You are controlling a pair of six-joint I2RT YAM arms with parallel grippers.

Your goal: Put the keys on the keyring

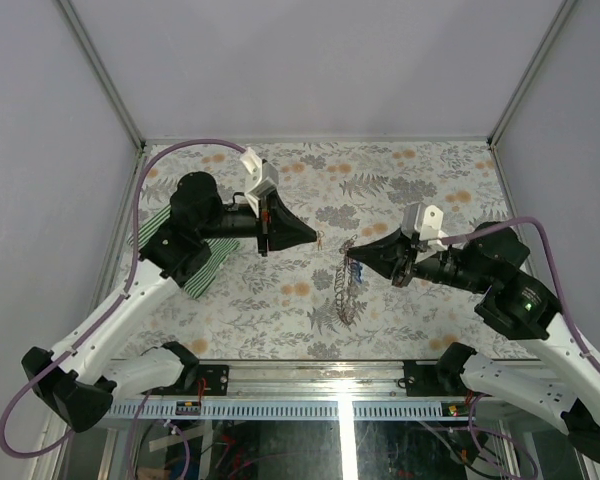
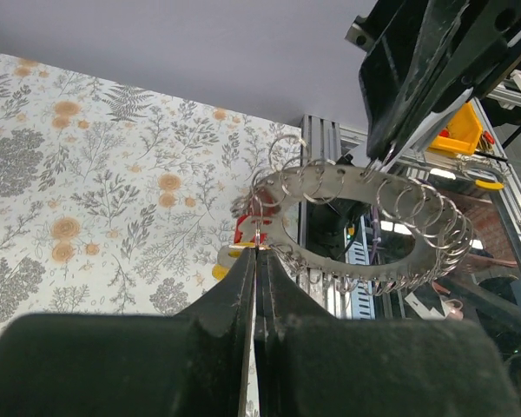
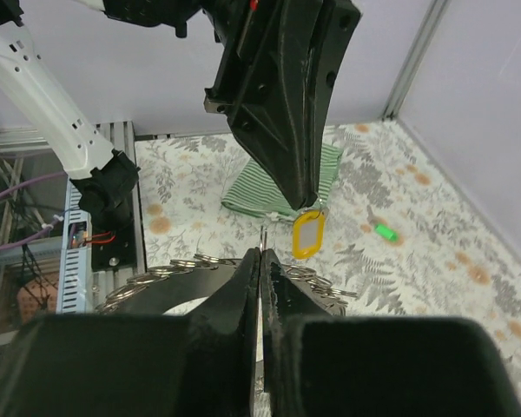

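Note:
My left gripper (image 1: pixel 317 238) is shut on the small ring of a yellow key (image 3: pixel 306 234), which hangs from its tips above the table. In the left wrist view the gripper (image 2: pixel 257 254) has the yellow key (image 2: pixel 220 261) and a red key (image 2: pixel 250 228) just past its tips. My right gripper (image 1: pixel 347 250) is shut on the keyring (image 1: pixel 349 288), a grey band strung with many small rings, hanging down as a strand. The keyring (image 2: pixel 373 234) is close in front of the left gripper. In the right wrist view the gripper (image 3: pixel 261 254) pinches one thin ring. A green key (image 3: pixel 382 232) lies on the table.
A green-and-white striped cloth (image 1: pixel 195 255) lies at the left under the left arm and also shows in the right wrist view (image 3: pixel 265 195). The table has a floral cover (image 1: pixel 420 180), with grey walls on three sides and a metal rail (image 1: pixel 310 375) at the near edge.

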